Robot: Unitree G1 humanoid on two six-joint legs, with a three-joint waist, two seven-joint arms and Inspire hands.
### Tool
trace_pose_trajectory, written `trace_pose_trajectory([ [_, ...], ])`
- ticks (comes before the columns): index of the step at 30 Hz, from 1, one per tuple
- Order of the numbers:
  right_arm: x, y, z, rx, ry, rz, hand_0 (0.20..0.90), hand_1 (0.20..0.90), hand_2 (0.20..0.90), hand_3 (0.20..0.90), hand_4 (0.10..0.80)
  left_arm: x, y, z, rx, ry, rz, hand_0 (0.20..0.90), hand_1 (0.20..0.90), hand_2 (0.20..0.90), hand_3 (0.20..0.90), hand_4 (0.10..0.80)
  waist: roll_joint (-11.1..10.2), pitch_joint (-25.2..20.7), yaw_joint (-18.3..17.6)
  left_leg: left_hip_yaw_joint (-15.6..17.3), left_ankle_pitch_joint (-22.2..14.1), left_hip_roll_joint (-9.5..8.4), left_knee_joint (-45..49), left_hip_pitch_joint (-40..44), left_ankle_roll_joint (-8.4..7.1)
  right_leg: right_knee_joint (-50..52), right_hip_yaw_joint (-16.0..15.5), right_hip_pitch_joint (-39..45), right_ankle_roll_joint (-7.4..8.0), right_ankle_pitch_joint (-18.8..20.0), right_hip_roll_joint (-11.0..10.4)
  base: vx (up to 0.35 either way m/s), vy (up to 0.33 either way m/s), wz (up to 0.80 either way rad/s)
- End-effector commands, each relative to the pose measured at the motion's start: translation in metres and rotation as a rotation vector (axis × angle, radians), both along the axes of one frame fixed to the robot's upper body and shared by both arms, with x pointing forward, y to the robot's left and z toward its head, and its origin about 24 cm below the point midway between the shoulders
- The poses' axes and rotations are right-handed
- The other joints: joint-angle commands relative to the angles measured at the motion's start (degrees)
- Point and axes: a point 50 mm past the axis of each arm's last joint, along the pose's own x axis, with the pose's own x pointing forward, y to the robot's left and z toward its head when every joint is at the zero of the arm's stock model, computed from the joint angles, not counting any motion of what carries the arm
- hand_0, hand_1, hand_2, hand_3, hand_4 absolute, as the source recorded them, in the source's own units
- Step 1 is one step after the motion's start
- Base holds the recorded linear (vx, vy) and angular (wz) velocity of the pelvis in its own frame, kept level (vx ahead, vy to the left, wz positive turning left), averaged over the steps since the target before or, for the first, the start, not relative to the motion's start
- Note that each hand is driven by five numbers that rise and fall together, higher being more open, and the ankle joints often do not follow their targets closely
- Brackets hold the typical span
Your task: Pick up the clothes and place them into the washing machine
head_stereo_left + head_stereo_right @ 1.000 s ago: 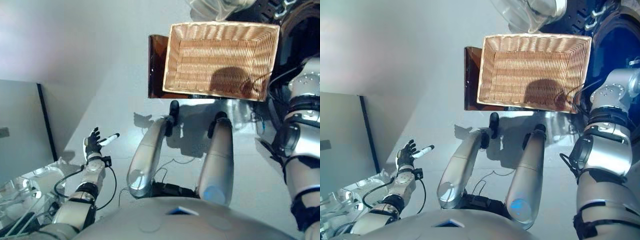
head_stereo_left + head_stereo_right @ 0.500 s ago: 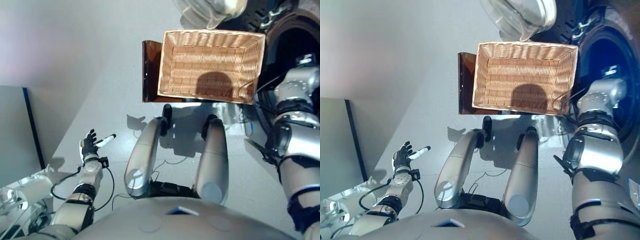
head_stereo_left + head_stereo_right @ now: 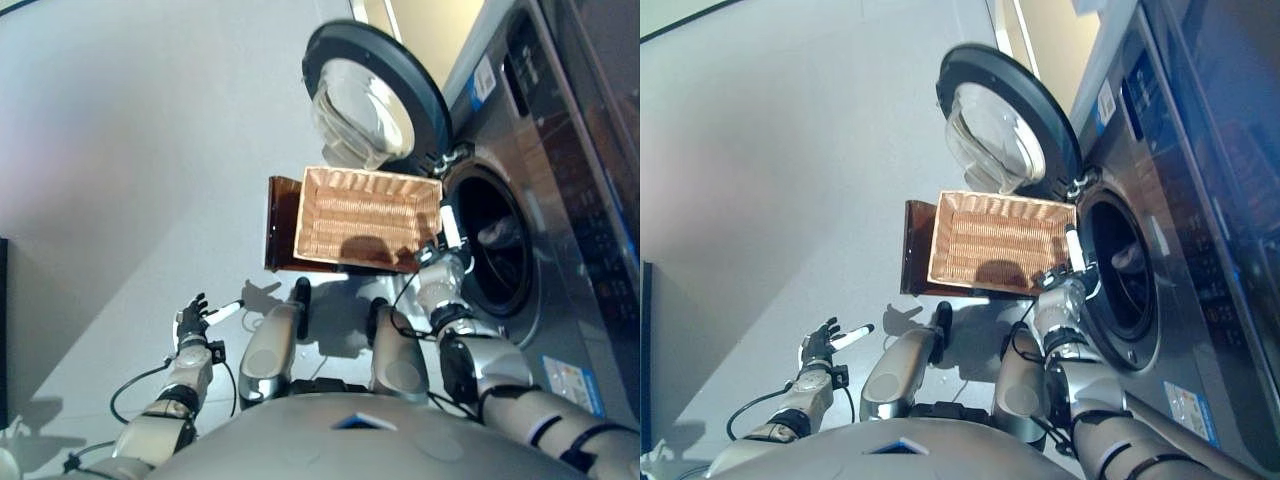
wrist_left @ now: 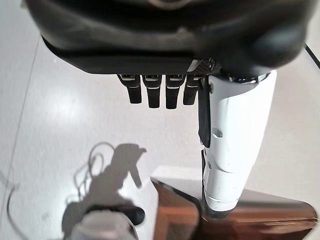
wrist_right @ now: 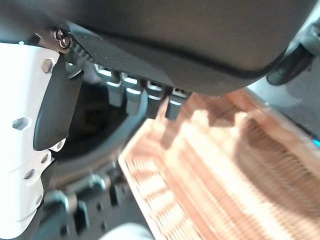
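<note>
Washing machine (cut off at the edge) shows its drum's contents.

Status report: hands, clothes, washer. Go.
Both hands open, empty: right hand at washing machine mouth, left hand idle. Wicker basket empty; clothes inside drum. Door open, nothing blocking.
</note>
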Motion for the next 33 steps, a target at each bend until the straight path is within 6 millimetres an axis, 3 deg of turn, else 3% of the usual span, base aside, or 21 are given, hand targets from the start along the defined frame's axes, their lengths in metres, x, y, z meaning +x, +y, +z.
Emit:
trace_pose_trajectory([
  [1,0.005,-0.012,0.011,-0.059,-0.090,0.064,0.900,0.900,0.900,0.900,0.800,-0.025,0.022,-0.003,0.049,0.089,0.009,0.900,0.900,0.900,0.900,0.800,-2.92,-6.13,-0.06,2.03,-1.90,-2.70,-2.94,2.12,-0.67,-11.46,-1.03,3.10,-0.58,6.67,2.78,0.098,0.019,0.01],
  [2,0.005,-0.012,0.010,-0.059,-0.089,0.065,0.900,0.900,0.900,0.900,0.800,-0.025,0.022,-0.003,0.049,0.090,0.009,0.900,0.900,0.900,0.900,0.800,-2.91,-6.07,-0.10,1.99,-1.72,-2.70,-3.34,2.50,-0.67,-11.76,-1.07,3.44,-0.57,6.78,2.79,0.124,0.028,0.03],
  [3,-0.021,-0.015,-0.007,-0.065,0.000,0.102,0.900,0.900,0.900,0.900,0.800,-0.032,0.021,-0.006,0.034,0.119,0.011,0.900,0.900,0.900,0.900,0.800,-3.87,-7.74,-0.75,1.93,-0.83,-2.44,-6.45,5.63,-0.59,-14.39,-0.80,6.14,-0.19,7.82,2.80,0.111,0.019,0.01],
  [6,-0.063,-0.021,-0.032,-0.136,0.207,0.230,0.900,0.900,0.900,0.900,0.800,-0.037,0.020,-0.008,0.015,0.142,0.007,0.900,0.900,0.900,0.900,0.800,-5.01,-10.08,-1.53,2.04,0.14,-1.76,-9.73,8.83,-0.56,-18.02,-0.23,9.64,0.60,9.38,2.40,0.097,0.018,-0.03],
  [9,-0.103,-0.028,-0.049,-0.212,0.417,0.330,0.900,0.900,0.900,0.900,0.800,-0.036,0.020,-0.008,0.010,0.142,-0.017,0.900,0.900,0.900,0.900,0.800,-5.67,-11.98,-2.10,2.68,0.88,-1.57,-12.09,11.29,-0.50,-20.84,0.73,12.03,1.40,11.16,1.82,0.021,0.011,-0.11],
  [11,-0.136,-0.034,-0.060,-0.300,0.610,0.488,0.900,0.900,0.900,0.900,0.800,-0.028,0.019,-0.006,0.010,0.110,-0.035,0.900,0.900,0.900,0.900,0.800,-5.85,-12.76,-2.36,3.05,1.31,-1.54,-13.08,12.04,-0.63,-22.64,1.66,12.69,2.08,12.83,0.93,-0.029,-0.001,-0.16],
  [13,-0.152,-0.033,-0.064,-0.362,0.710,0.609,0.900,0.900,0.900,0.900,0.800,-0.025,0.021,-0.004,0.025,0.105,-0.065,0.900,0.900,0.900,0.900,0.800,-5.94,-13.55,-2.39,3.22,1.51,-1.30,-13.96,12.71,-0.67,-24.38,2.51,13.39,2.63,13.81,0.15,-0.045,-0.032,-0.13],
  [15,-0.190,-0.038,-0.071,-0.393,0.896,0.753,0.900,0.900,0.900,0.900,0.800,-0.028,0.025,-0.004,0.052,0.130,-0.110,0.900,0.900,0.900,0.900,0.800,-6.43,-13.62,-2.59,4.08,2.25,-0.80,-15.57,14.73,-0.67,-23.95,2.87,14.33,2.60,13.24,0.42,-0.058,-0.029,-0.26],
  [17,-0.196,-0.038,-0.071,-0.395,0.927,0.784,0.900,0.900,0.900,0.900,0.800,-0.029,0.025,-0.004,0.057,0.138,-0.127,0.900,0.900,0.900,0.900,0.800,-6.55,-13.68,-2.54,4.34,2.15,-0.59,-15.54,15.21,-0.63,-23.74,3.02,14.76,2.64,13.00,0.70,0.010,-0.023,-0.16],
  [20,-0.229,-0.040,-0.074,-0.338,1.082,0.879,0.900,0.900,0.900,0.900,0.800,-0.030,0.022,-0.006,0.051,0.170,-0.218,0.900,0.900,0.900,0.900,0.800,-6.97,-14.18,-2.99,4.36,1.56,-0.42,-14.84,16.01,-0.50,-23.62,2.96,15.90,2.73,12.69,1.13,0.033,-0.026,-0.11],
  [27,-0.229,-0.035,-0.075,-0.321,1.092,0.936,0.900,0.900,0.900,0.900,0.800,-0.041,0.017,-0.011,0.002,0.238,-0.247,0.900,0.900,0.900,0.900,0.800,-7.27,-15.50,-3.66,5.02,0.81,0.42,-14.74,17.46,-0.64,-23.88,3.37,17.08,2.55,11.92,1.63,0.012,-0.014,-0.06],
  [33,-0.198,-0.030,-0.075,-0.392,1.007,0.944,0.900,0.900,0.900,0.900,0.800,-0.039,0.009,-0.013,-0.013,0.234,-0.264,0.900,0.900,0.900,0.900,0.800,-7.06,-16.04,-3.56,5.31,0.10,0.91,-14.36,18.22,-0.71,-23.95,3.75,17.76,2.29,11.37,1.70,-0.001,0.000,-0.01],
])
